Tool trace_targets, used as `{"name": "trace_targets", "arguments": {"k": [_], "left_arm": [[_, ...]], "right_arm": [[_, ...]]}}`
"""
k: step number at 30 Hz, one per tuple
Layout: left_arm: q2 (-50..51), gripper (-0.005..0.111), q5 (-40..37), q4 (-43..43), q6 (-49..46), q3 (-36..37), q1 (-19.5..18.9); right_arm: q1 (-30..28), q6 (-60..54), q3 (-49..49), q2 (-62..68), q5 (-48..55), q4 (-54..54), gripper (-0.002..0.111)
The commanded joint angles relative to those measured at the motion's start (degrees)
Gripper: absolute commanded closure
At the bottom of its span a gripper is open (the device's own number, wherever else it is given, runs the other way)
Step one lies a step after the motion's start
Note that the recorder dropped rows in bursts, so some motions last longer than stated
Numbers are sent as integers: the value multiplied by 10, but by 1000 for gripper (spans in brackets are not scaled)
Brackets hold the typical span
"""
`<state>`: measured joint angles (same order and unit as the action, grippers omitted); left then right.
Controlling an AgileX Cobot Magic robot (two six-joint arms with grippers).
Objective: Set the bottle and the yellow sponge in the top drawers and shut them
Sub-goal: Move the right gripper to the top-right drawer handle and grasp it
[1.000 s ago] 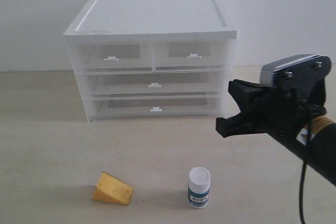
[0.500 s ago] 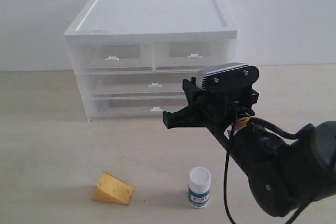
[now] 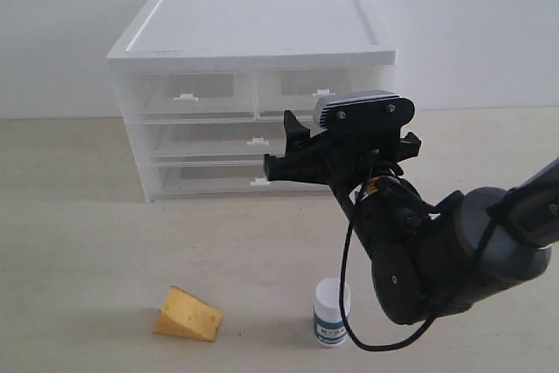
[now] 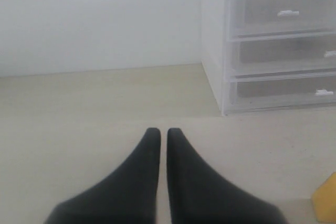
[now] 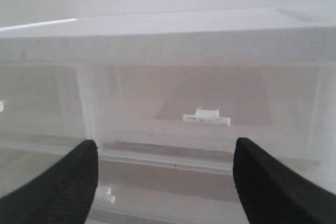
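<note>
Right tool (image 3: 284, 148) hung spread wide just before the cabinet (image 3: 253, 32), facing the handle tab (image 5: 206, 117) of its shut right top drawer (image 3: 293, 85); left tool (image 4: 158, 135) was pressed together, empty. Bottle (image 3: 331, 312) and yellow sponge (image 3: 187, 314) sat on the table (image 3: 87, 242) well in front of the cabinet. That tab looked tiny, so a slightly misaligned pinch could slip off or shove the light cabinet backward.

The cabinet (image 3: 253, 32) is set at the back of the counter (image 3: 79, 233). The top drawers (image 3: 188, 93) are placed side by side above two full-width drawers (image 3: 210, 141). Before the cabinet, the yellow sponge (image 3: 187, 314) is laid left of the bottle (image 3: 329, 316). The right gripper (image 5: 164, 145) is held before the right top drawer.
</note>
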<state>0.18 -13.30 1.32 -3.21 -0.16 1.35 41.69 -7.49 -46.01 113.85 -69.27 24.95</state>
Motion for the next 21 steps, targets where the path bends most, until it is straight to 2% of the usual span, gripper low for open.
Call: {"name": "trace_targets", "arguments": {"k": [1, 21], "left_arm": [[-2, 103, 4, 0, 2, 2, -1], [-2, 103, 4, 0, 2, 2, -1]], "right_arm": [[0, -15, -21, 18, -7, 11, 42], [0, -110, -101, 47, -2, 79, 42]]}}
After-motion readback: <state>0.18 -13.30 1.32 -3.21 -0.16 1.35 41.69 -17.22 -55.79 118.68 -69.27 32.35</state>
